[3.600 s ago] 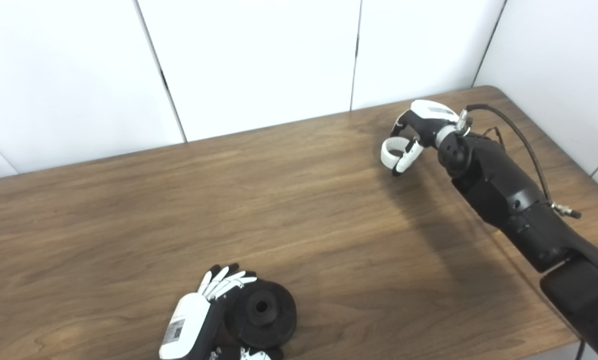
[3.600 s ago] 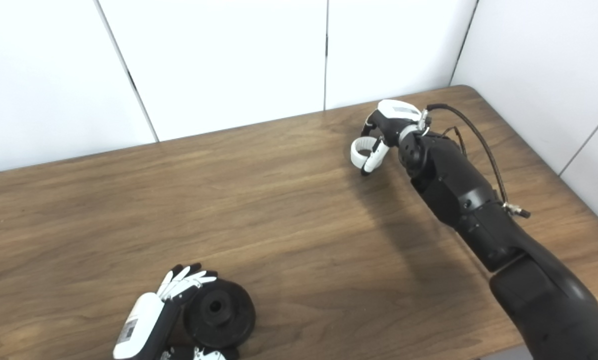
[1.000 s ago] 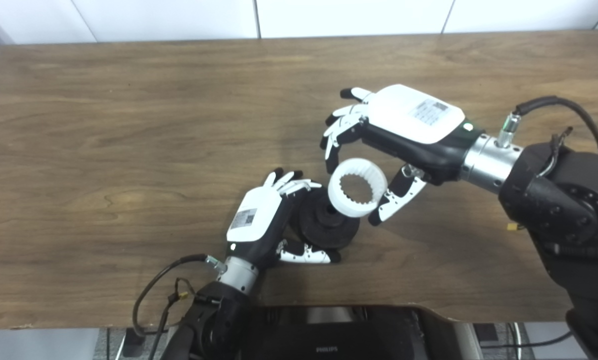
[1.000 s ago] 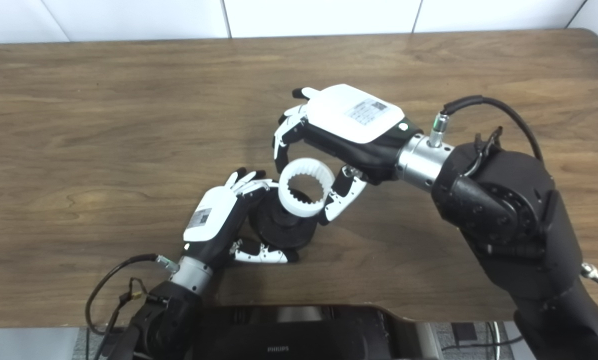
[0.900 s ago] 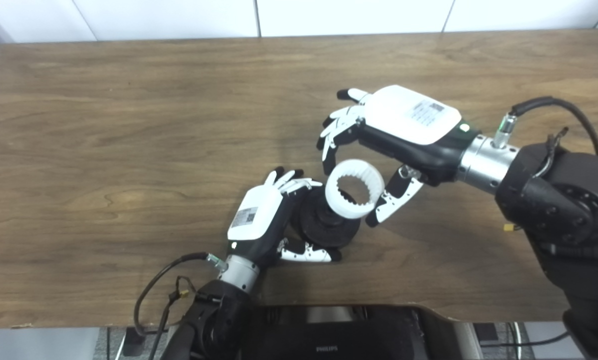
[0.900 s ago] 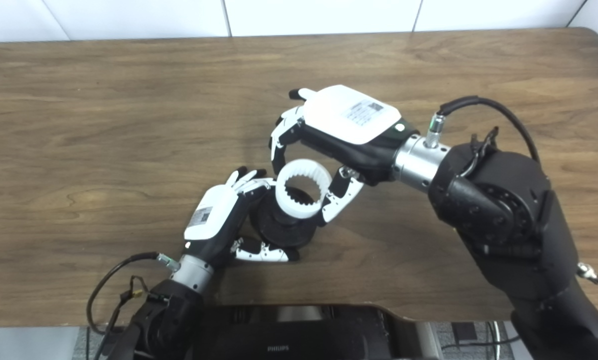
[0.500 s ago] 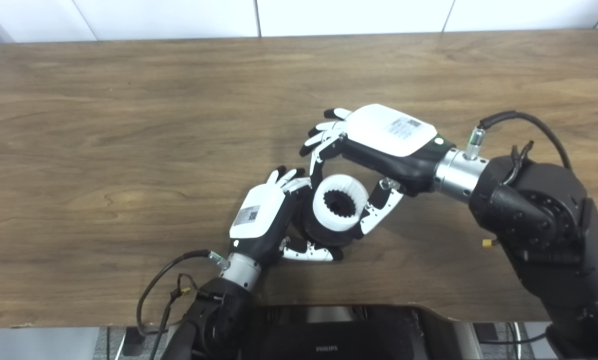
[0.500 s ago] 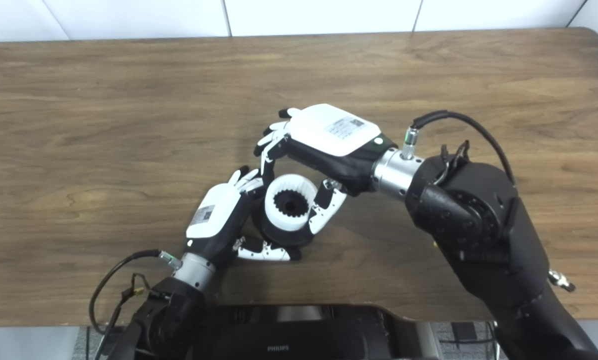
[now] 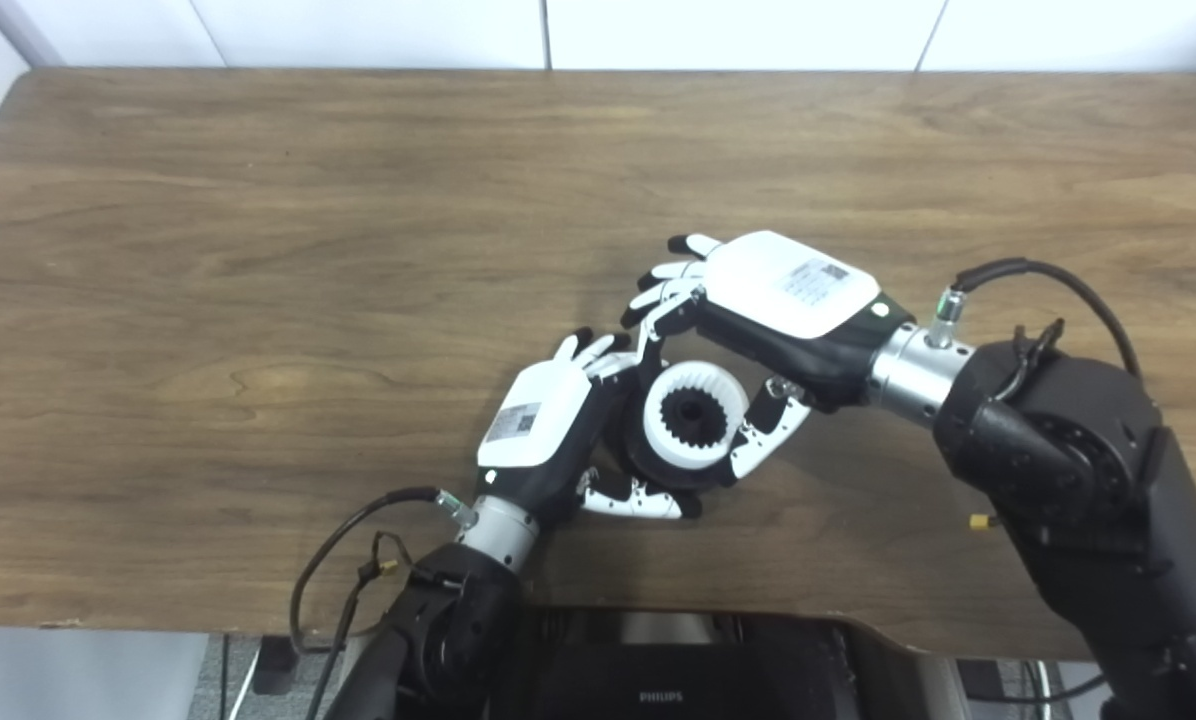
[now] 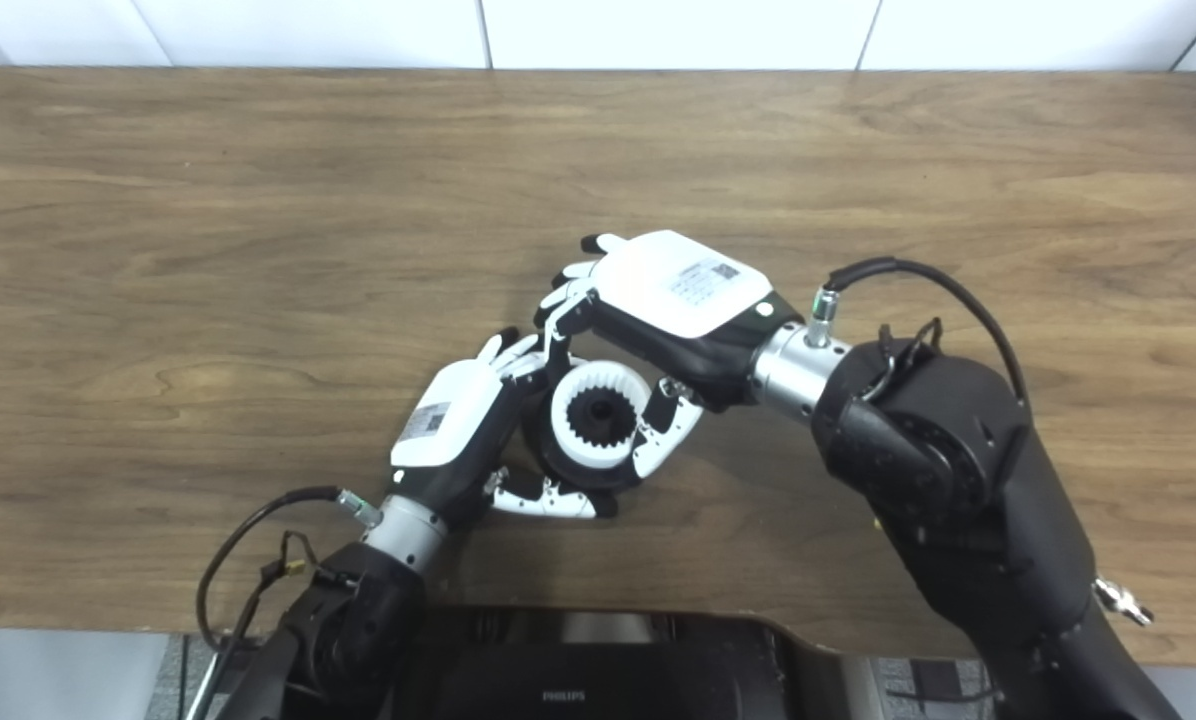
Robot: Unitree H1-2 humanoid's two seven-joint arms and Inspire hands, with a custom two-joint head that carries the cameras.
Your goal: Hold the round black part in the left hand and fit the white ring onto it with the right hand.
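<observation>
The round black part (image 9: 670, 477) rests near the table's front edge, cupped by my left hand (image 9: 548, 428), whose fingers and thumb wrap its left and near sides. The white toothed ring (image 9: 698, 416) sits on top of the black part, around its raised hub. My right hand (image 9: 758, 330) reaches in from the right and grips the ring between fingers and thumb. In the right eye view the ring (image 10: 598, 414) shows the black hub through its bore, with the right hand (image 10: 658, 310) above it and the left hand (image 10: 458, 420) beside it.
The wooden table (image 9: 258, 250) stretches wide to the left and back, with a white wall behind. A dark Philips-marked unit (image 9: 658, 670) sits below the table's front edge. Cables trail from both wrists.
The right hand has lowered the white ring onto the black part's hub and it now sits lower. The whole picture has shifted slightly, so the camera moved. The left hand keeps its hold.
</observation>
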